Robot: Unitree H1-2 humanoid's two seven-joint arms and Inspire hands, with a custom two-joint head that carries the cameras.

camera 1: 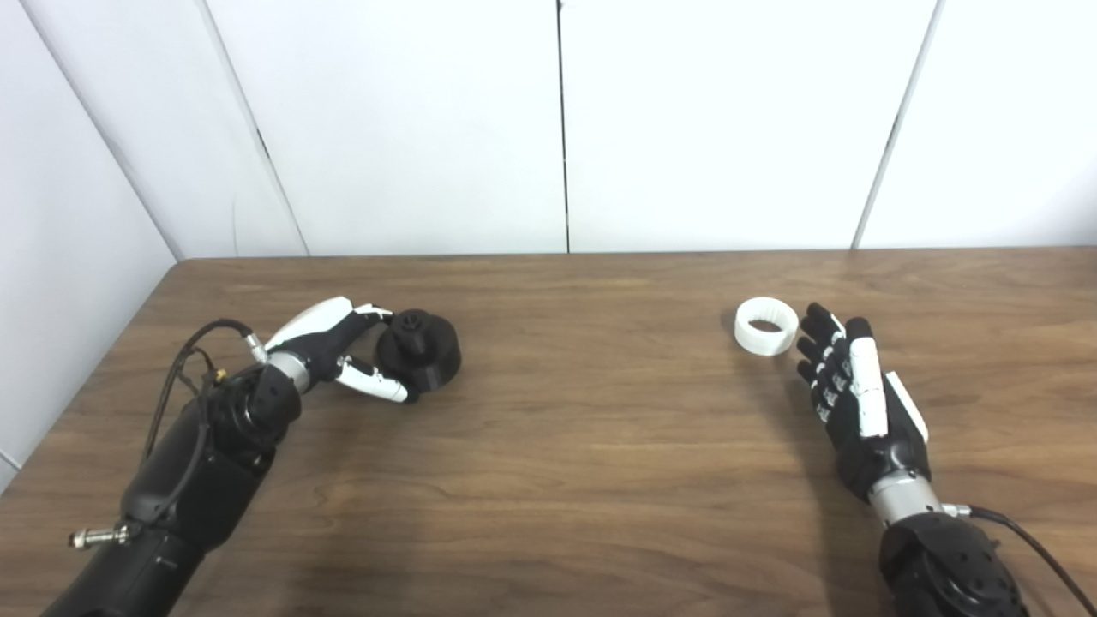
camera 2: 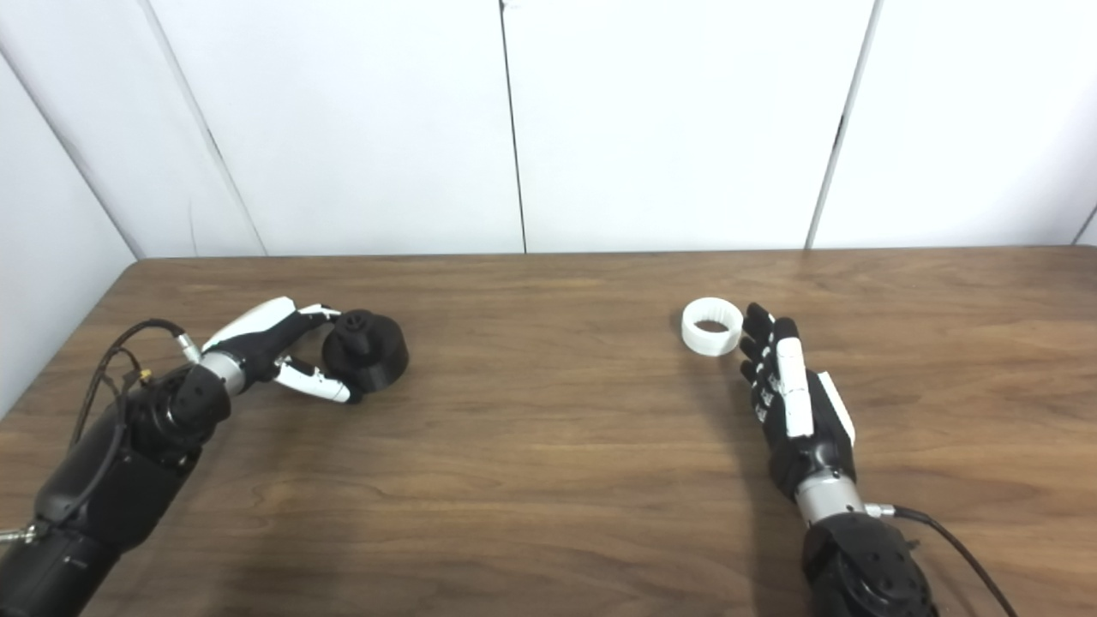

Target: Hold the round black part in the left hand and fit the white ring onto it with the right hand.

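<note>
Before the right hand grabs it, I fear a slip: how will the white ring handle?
The white ring looks rigid and thin-walled, probably light. Lying flat, it should slide rather than roll. Its smooth-looking outside may not help the fingers grip.

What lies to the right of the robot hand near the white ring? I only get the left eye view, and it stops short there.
Observer: The right eye view shows the wooden table running on farther past the right robot hand.
Visitor: And behind that stretch?
Observer: Another dark wall seam shows at the far right edge, above the table's back edge. Your view cuts it off.
</note>
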